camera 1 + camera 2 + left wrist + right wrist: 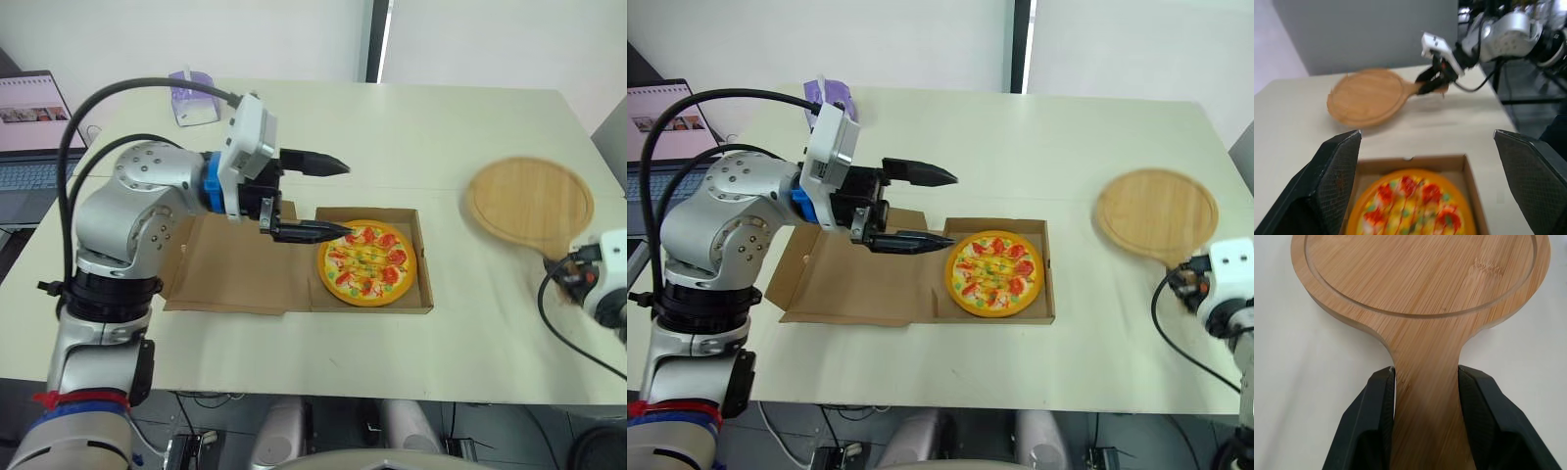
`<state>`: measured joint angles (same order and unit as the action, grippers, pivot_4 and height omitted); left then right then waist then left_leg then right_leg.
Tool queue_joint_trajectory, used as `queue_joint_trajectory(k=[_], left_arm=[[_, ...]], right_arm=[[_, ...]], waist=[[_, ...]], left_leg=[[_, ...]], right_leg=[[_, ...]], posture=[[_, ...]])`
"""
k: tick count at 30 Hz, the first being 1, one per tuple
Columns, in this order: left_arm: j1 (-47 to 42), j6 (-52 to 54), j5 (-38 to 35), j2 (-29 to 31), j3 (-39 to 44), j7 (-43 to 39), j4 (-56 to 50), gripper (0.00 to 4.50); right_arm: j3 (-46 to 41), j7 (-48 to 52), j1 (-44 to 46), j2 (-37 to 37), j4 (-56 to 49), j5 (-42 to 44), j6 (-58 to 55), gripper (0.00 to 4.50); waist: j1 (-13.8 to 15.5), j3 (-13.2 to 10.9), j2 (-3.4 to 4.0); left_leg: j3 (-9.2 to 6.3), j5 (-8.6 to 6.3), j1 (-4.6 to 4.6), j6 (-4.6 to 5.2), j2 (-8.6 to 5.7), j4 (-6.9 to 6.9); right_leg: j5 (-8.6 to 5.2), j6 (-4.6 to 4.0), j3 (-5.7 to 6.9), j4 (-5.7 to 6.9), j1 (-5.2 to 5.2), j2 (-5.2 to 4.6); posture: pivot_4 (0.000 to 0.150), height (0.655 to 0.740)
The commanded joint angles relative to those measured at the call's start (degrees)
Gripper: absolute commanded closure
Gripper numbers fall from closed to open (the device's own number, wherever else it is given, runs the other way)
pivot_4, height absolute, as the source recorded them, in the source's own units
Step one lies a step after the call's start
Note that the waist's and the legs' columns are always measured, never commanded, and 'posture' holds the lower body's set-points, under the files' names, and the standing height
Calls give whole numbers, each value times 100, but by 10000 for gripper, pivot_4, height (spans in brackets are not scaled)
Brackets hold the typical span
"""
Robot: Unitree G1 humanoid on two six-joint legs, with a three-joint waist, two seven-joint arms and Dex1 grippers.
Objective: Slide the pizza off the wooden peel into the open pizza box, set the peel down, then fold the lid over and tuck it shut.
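Observation:
The pizza (367,262) lies flat in the base of the cardboard box (423,257), whose lid (235,269) is spread flat on the table to the left. My left gripper (336,198) hovers open above the hinge, just left of the pizza, with nothing between its fingers. The round wooden peel (529,201) is bare and sits over the table to the right of the box. My right gripper (1426,377) is shut on the peel's handle (1425,421), one finger pressed to each side. The peel is held a little above the table.
A laptop (29,127) stands open beyond the table's left edge. A small purple holder (191,98) sits at the back left of the table (441,127). The table's right edge runs close to the peel.

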<state>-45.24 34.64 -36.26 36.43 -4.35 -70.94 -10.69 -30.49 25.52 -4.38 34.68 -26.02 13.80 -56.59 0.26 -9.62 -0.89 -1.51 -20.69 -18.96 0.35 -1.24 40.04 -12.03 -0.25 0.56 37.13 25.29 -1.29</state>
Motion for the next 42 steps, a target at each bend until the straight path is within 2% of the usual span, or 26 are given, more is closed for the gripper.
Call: queue_joint_trajectory(k=[1, 8, 10, 11, 16, 22, 28, 32, 37, 42], left_arm=[[-82, 125, -207, -14, 86, 18, -226, 0], [-30, 153, -234, -40, -38, -107, -268, 0], [-43, 138, -217, -69, -45, -98, -251, 0], [-51, 87, -179, -102, -44, -68, -229, 0], [-55, 38, -125, -187, 12, 80, -209, 0], [110, 120, -171, -181, 199, 500, -376, 0], [776, 681, -562, 15, 519, 1124, -1178, 0], [1831, 1428, -1261, 229, 975, 1830, -2250, 0], [3125, 2207, -3198, 196, 1968, 3541, -3074, 0], [5803, 1653, -5307, -16, 2887, 5709, -3670, 0]], right_arm=[[-524, -258, -111, -165, -860, 217, -758, 28797], [-551, -318, -526, -380, -1298, 430, -1305, 28797], [-562, -316, -504, -391, -1285, 465, -1255, 21655], [-563, -276, -496, -360, -1262, 489, -1197, 19933], [-545, -101, -544, 53, -1121, 395, -701, 1266], [66, -18, 81, 1005, -877, -52, 496, 504], [922, 400, 1289, 1259, -102, 69, 1329, 504], [1700, 1108, 2350, 1108, 789, 241, 2169, 504], [2253, 2118, 3101, 1024, 950, 743, 2513, 504], [2736, 2736, 4007, 756, 1061, 1221, 2368, 504]], waist=[[-44, 1, 2], [-41, 9, 15], [-41, 9, 15], [-41, 9, 15], [-42, 9, 15], [-79, 8, 12], [-108, 4, 7], [-135, 1, 1], [-128, -2, -5], [-134, -2, -5]], left_leg=[[1, 0, 2, 0, 1, -1], [0, 1, 8, -1, 1, -1], [1, 1, 8, -1, -3, -1], [0, 1, 8, -1, -3, -1], [1, 1, 8, -1, -3, -1], [9, 0, 6, -1, -1, -2], [4, 13, 10, -23, 3, -3], [5, 12, 10, -23, 0, -3], [-8, 11, 8, -22, 6, -3], [-4, 8, 12, -21, 5, -4]], right_leg=[[0, 0, -1, 0, -1, 1], [-3, 4, 1, -3, -9, 10], [-5, 9, 0, -4, -10, 10], [-6, 9, 0, -4, -11, 10], [-6, 9, -1, -4, -10, 10], [-7, 11, -6, -5, -15, 11], [-6, 10, -4, -6, -15, 12], [-6, 10, -6, -12, -12, 2], [-5, 9, 4, -10, -6, 0], [-5, 8, -1, -9, -4, -7]], posture=[[1500, 7400], [1500, 7400], [1500, 7400], [1500, 7400], [1500, 7400], [1500, 7400], [1500, 7400], [1500, 7400], [1500, 7400], [1500, 7400]])
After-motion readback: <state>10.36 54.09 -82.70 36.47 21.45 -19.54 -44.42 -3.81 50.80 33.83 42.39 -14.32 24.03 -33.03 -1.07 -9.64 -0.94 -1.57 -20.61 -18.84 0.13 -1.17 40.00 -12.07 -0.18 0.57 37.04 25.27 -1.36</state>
